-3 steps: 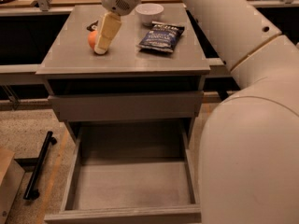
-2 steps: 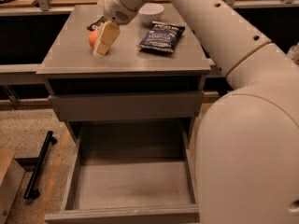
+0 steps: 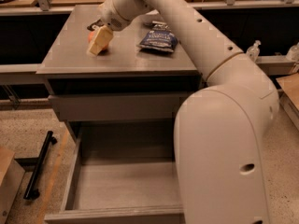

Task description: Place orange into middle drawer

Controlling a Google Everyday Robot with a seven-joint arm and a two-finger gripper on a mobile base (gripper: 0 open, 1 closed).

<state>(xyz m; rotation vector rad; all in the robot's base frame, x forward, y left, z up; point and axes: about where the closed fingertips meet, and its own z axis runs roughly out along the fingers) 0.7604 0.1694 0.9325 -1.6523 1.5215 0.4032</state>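
The orange (image 3: 105,44) sits on the left part of the grey cabinet top (image 3: 121,59). My gripper (image 3: 97,41) is coming down toward the orange, with its cream tip in front of the fruit and covering most of it. The middle drawer (image 3: 122,190) is pulled out at the bottom of the cabinet, a deep grey box with a bare floor. My arm reaches from the lower right up and over the cabinet top toward the orange.
A blue snack bag (image 3: 158,40) lies on the cabinet top to the right of the orange. A shut, shallower drawer front (image 3: 117,107) sits above the open one. My large arm body (image 3: 224,148) stands right of the drawer. A black bar (image 3: 38,164) lies on the floor at left.
The gripper has come a little lower and to the left over the orange. The arm has swung and now crosses more of the cabinet top. The orange has stayed in place.
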